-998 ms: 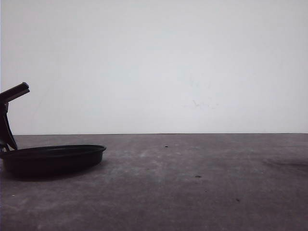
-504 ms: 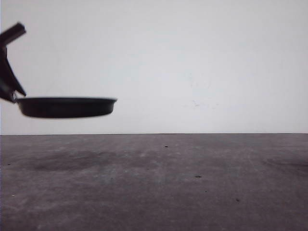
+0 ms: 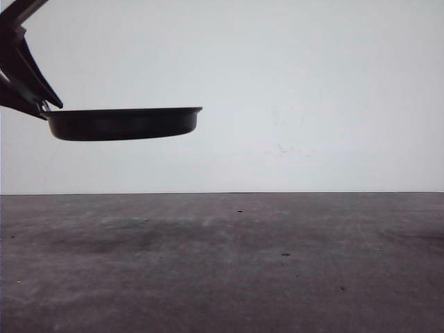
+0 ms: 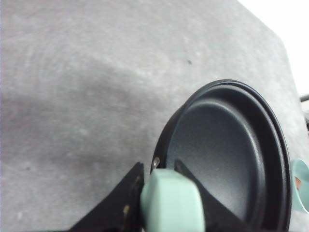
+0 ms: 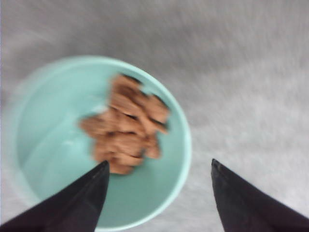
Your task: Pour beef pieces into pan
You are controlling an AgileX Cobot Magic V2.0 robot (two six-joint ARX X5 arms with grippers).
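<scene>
My left claw is clamped on the pan's mint handle, holding it level above the table, while my right claw gapes empty just over the teal bowl of beef, its rim between my fingertips.

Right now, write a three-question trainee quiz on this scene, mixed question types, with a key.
1. True or false: the pan rests on the table.
2. What does the left gripper clamp? A) the pan's rim B) the pan's green handle C) the bowl
3. Fill in: the beef pieces lie in the teal ____, under the open right gripper.

Key: 1 false, it hangs in the air; 2 B; 3 bowl.
</scene>
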